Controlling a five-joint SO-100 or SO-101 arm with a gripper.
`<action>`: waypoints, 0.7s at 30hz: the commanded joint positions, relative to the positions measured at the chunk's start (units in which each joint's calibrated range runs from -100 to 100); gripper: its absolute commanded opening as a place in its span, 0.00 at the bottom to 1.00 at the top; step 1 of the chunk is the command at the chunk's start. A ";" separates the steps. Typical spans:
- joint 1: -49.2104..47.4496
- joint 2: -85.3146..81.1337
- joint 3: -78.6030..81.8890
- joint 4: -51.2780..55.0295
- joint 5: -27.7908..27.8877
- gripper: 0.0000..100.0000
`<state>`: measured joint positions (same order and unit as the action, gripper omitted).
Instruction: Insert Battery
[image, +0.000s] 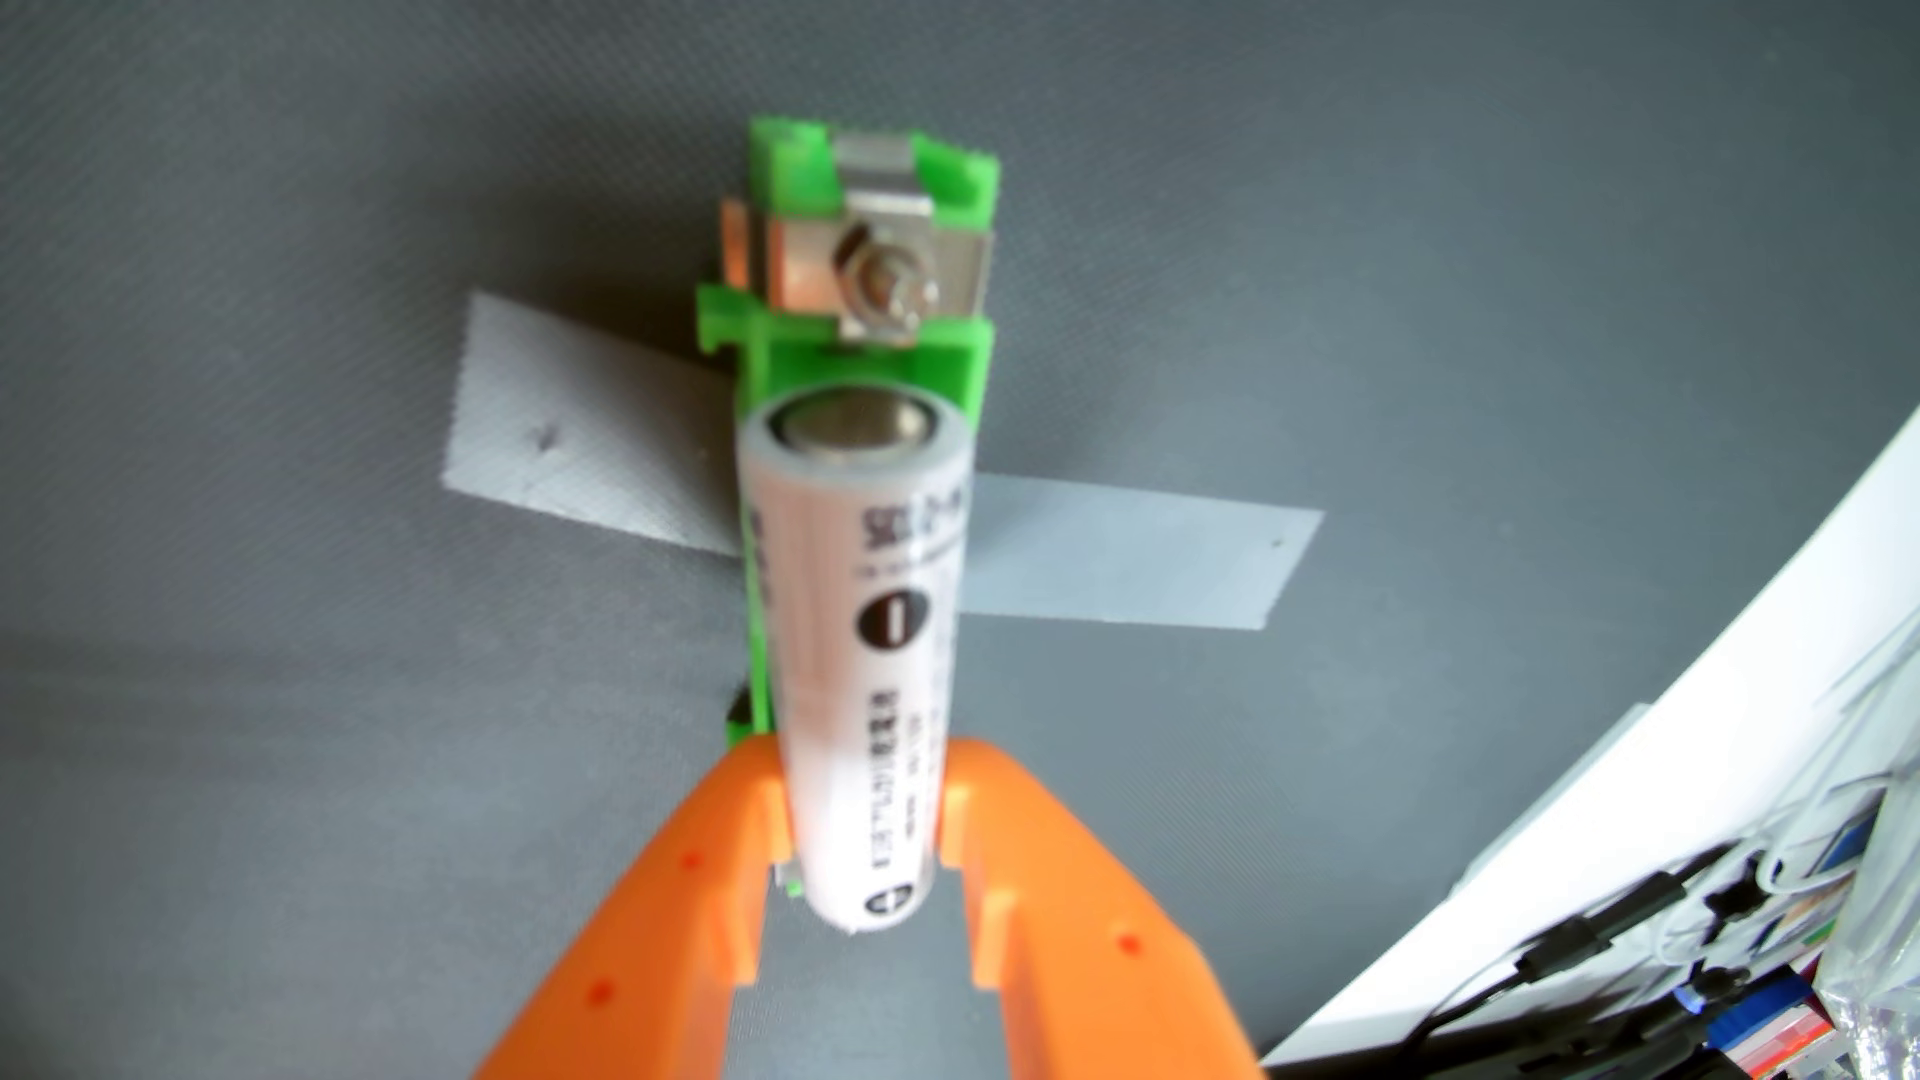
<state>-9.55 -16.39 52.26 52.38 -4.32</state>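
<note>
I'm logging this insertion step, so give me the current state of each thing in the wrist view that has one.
gripper: shut on the battery, orange fingers on both sides of its near end.
battery: held lengthwise over the holder; whether seated cannot be told.
green holder: taped to the grey surface.
metal contact: bolted at the holder's far end, bare, apart from the battery.
grey tape: stuck flat under the holder.

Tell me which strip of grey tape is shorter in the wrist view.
The tape strip left of the green holder looks shorter; the right tape strip stretches further out.
</note>
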 joint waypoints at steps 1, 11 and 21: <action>0.34 -1.16 -2.15 -0.48 0.25 0.02; 0.45 1.67 -3.50 -0.48 0.25 0.02; 0.45 1.67 -3.50 -0.48 0.30 0.02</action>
<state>-9.55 -14.48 51.36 52.38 -4.32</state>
